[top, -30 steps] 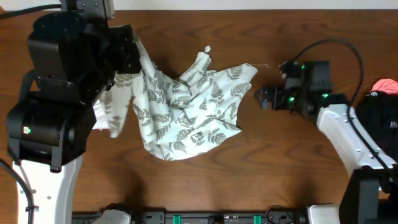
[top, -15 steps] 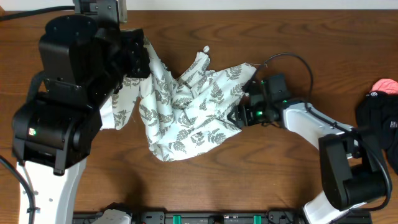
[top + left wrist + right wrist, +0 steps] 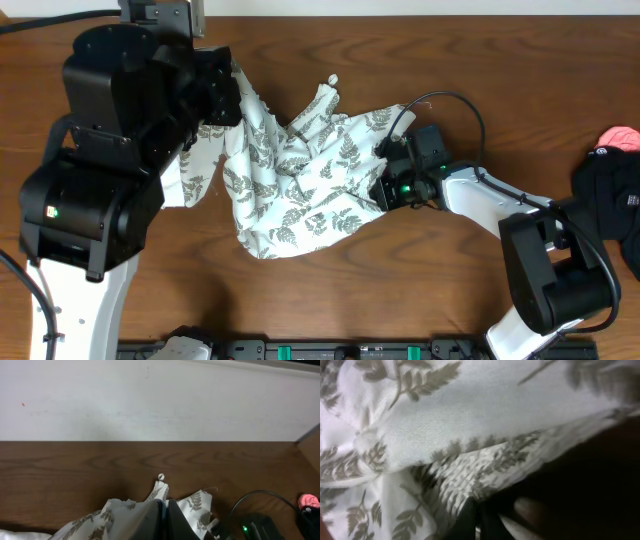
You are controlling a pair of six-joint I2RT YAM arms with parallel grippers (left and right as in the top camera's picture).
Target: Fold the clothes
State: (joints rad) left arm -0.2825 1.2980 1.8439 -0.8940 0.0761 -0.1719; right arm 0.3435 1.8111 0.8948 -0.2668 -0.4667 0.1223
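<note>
We are finding the fern-print garment (image 3: 300,185) lying crumpled mid-frame on the tabletop (image 3: 420,290), unfolded. The left hand (image 3: 164,510) is clamping its upper-left portion; the right hand (image 3: 383,188) is pinching its right hem. All folding is outstanding.

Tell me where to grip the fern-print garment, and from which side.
Take the fern-print garment by its right hem, coming low from the right over the table: that edge lies thin and exposed, where the right gripper is shut, while the left gripper holds the other end raised.
</note>
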